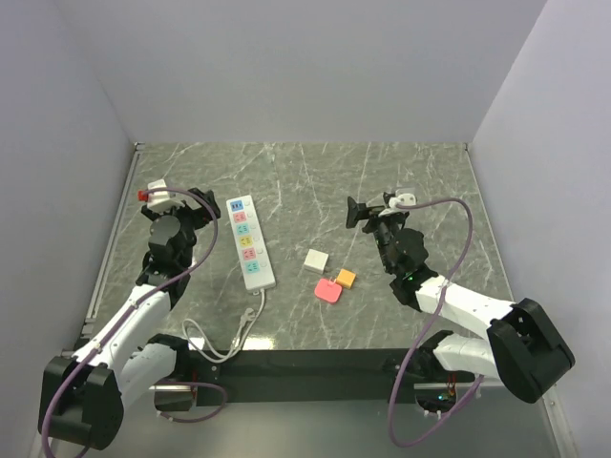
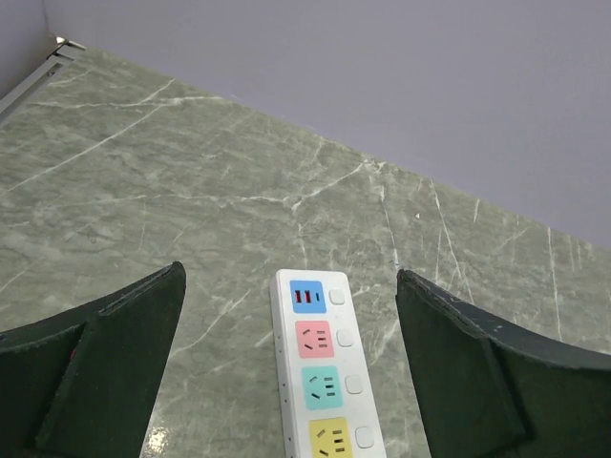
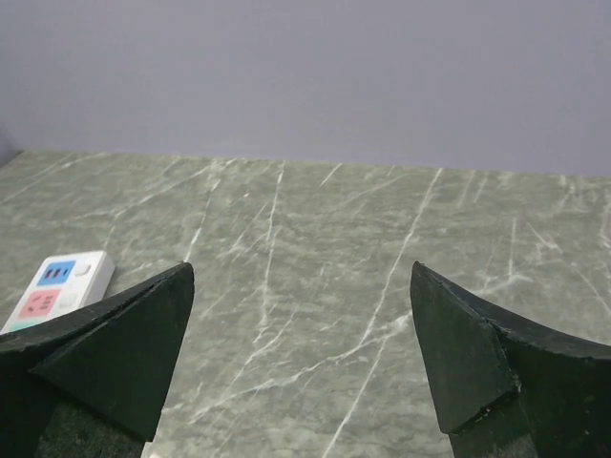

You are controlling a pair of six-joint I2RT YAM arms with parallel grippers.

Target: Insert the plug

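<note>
Left gripper (image 2: 289, 277): we see its dark fingers spread wide and holding nothing, hovering above the far end of the white power strip (image 1: 250, 242). In the wrist view the strip's blue, pink, teal and yellow sockets lie between the two fingers, each with a white button beside it.

Right gripper (image 3: 301, 269): its fingers are likewise fully parted and empty, raised over bare marble table (image 1: 410, 181), well apart from the strip, whose end shows at the left edge of its wrist view.

Between the two arms, just right of the strip's near end, lie three small pieces: a white block (image 1: 316, 260), an orange block (image 1: 346, 278) and a pink block (image 1: 327, 292). We cannot tell which is the plug; none sits in a socket. The strip's white cable (image 1: 224, 343) loops towards the near edge. Pale walls enclose the table.
</note>
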